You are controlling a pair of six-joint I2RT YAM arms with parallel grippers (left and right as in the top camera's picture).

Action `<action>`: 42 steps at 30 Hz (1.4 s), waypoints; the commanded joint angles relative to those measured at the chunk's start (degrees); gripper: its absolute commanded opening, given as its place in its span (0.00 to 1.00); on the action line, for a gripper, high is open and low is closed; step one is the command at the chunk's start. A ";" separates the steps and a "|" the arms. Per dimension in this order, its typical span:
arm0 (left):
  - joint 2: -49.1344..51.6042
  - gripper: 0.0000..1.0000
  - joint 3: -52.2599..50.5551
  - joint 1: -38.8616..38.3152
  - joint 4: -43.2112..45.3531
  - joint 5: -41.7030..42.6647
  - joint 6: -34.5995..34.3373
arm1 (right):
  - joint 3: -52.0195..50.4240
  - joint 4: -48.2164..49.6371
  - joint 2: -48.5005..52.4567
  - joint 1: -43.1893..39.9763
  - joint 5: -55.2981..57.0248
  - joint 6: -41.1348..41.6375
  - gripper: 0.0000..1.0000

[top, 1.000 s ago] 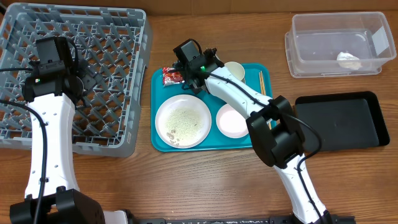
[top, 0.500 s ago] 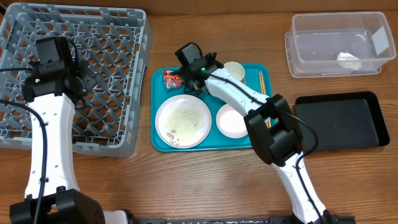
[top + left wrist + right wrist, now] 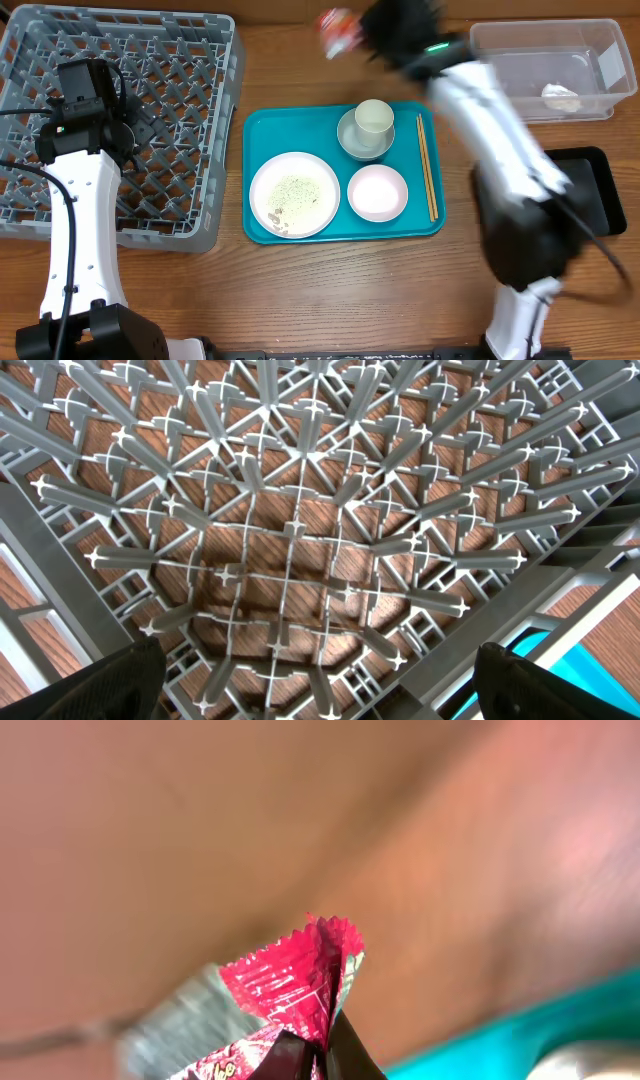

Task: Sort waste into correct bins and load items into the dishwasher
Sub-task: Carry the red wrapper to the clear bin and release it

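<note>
**Overhead view.** Half a second earlier the red snack wrapper [image 3: 337, 27] had lain on the far-left corner of the teal tray [image 3: 258, 135], with the right gripper [image 3: 364, 30] upon it. It was now off the tray, carried beyond the tray's far edge over the wooden surface [image 3: 330, 290], at the tip of a motion-blurred right arm. The arm no longer crossed the tray, so everything on it showed in full. The left arm had not moved.

Counted on the teal tray:
- one large plate [image 3: 295, 194] bearing rice-like crumbs [image 3: 292, 189];
- two small bowls [image 3: 378, 193], the second bowl [image 3: 349, 143] holding one cup [image 3: 375, 117];
- one pair of chopsticks [image 3: 427, 165] along the right edge.

To the right stood one clear plastic tub [image 3: 480, 75] containing one white tissue [image 3: 560, 96]. One black tray [image 3: 590, 190] lay nearer the robot. One grey dish rack [image 3: 150, 60] stood at the left with no tableware in it, under the left gripper [image 3: 138, 130].

**Left wrist view.** The lattice of pegs filled the frame. The two dark fingertips sat in the bottom corners, so the jaws stood wide apart and held nothing.

**Right wrist view.** The jaws were pinched narrow on the lower end of the wrapper, whose serrated edge stood up against blurred wood. A strip of teal showed at lower right.
</note>
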 commanded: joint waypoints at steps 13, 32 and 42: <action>-1.44 1.00 0.98 0.00 0.07 -0.11 -0.55 | -1.03 -9.31 -2.10 -25.44 6.97 -17.16 0.04; -1.44 1.00 0.98 0.00 0.07 -0.13 -0.52 | -0.72 -10.49 1.22 -29.42 9.55 -30.25 0.92; -1.44 1.00 0.98 0.00 0.09 -0.11 -0.52 | -0.72 -22.93 -16.20 -29.22 -18.86 -30.38 1.00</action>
